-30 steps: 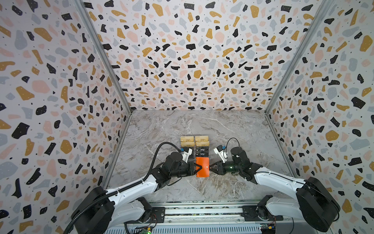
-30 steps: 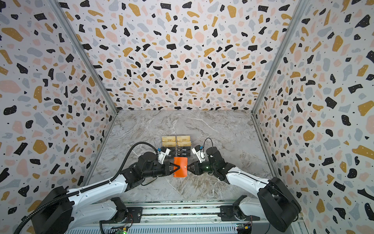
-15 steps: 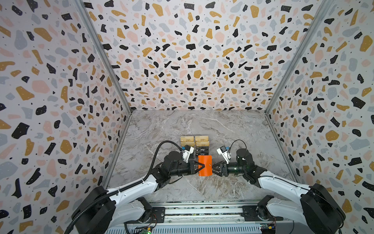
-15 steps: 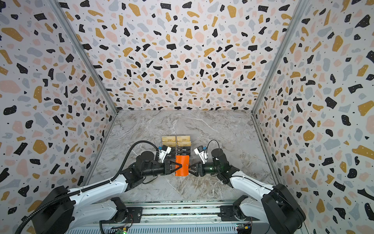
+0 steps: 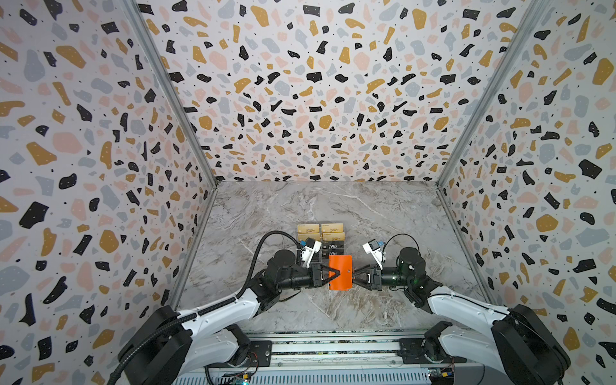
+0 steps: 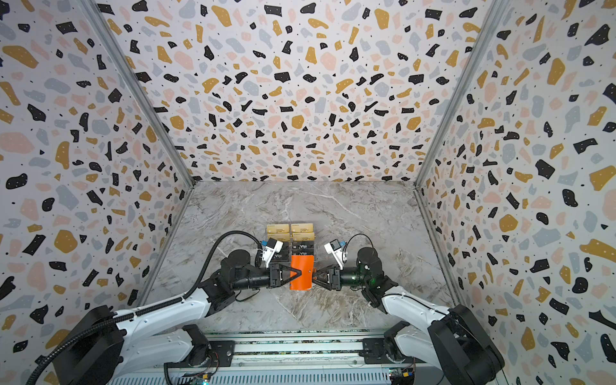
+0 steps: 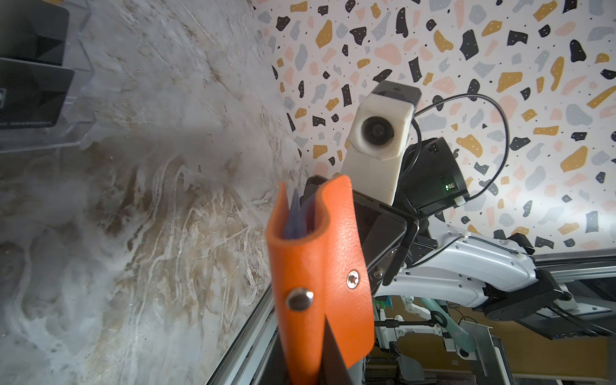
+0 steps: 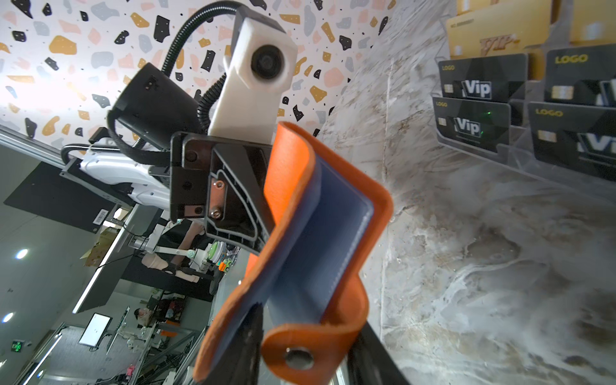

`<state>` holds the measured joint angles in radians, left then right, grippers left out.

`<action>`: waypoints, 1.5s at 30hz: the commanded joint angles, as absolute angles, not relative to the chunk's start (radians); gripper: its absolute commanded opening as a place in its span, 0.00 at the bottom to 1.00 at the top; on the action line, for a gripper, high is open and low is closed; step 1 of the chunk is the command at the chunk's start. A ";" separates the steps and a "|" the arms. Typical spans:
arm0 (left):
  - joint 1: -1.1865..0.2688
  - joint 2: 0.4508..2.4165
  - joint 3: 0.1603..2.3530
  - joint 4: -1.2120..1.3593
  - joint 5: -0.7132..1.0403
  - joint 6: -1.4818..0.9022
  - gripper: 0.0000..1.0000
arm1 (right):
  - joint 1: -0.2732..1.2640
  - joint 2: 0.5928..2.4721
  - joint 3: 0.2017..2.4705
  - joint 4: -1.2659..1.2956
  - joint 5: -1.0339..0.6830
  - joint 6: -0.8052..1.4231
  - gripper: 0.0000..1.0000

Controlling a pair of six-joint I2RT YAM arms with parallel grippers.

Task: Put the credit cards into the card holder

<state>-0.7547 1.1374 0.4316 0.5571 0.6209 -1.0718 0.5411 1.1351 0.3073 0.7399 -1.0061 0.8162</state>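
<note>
The left gripper (image 5: 336, 272) clamps the orange card holder (image 5: 343, 263) above the middle of the marble bench (image 5: 300, 206), just in front of the acrylic stand (image 8: 513, 163) holding the credit cards (image 5: 333, 246), while the right gripper (image 5: 353, 272) sits at its snap tab (image 8: 300, 356), grip unclear, so a careless pull could wrench the holder free.

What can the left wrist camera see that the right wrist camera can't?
Only the left wrist view shows two snaps on the holder, and the right arm's camera. Only the right wrist view shows white Vip letters, gold cards and the left arm's camera. Both show the holder, its blue sleeves, black cards, the clear stand and the table.
</note>
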 commanded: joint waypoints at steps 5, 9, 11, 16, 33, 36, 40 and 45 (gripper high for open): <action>-0.750 1.146 0.413 0.647 0.649 -1.101 0.13 | 0.545 1.154 0.306 0.928 -1.091 0.888 0.31; -0.751 1.151 0.411 0.655 0.655 -1.109 0.13 | 0.545 1.163 0.305 0.964 -1.090 0.905 0.22; -0.751 1.150 0.413 0.651 0.654 -1.109 0.13 | 0.545 1.163 0.307 0.965 -1.086 0.904 0.15; -0.750 1.143 0.440 0.578 0.629 -1.089 0.19 | 0.544 1.168 0.303 0.928 -1.069 0.879 0.02; -0.756 1.127 0.914 -0.387 0.153 -0.834 0.57 | 0.538 1.299 0.287 1.096 -1.074 0.919 0.00; -0.820 1.160 1.015 -0.492 0.013 -0.831 0.55 | 0.538 1.329 0.296 1.106 -1.075 0.921 0.00; -0.933 1.245 1.146 -0.636 -0.159 -0.829 0.55 | 0.536 1.347 0.304 1.113 -1.069 0.924 0.00; -1.077 1.340 1.281 -0.755 -0.369 -0.877 0.52 | 0.535 1.348 0.322 1.048 -1.049 0.888 0.00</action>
<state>-1.0176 1.3106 1.2182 -0.6163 -0.1707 -0.8612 0.5388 1.3560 0.2901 1.0542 -1.0534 0.9138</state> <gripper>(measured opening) 0.528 0.077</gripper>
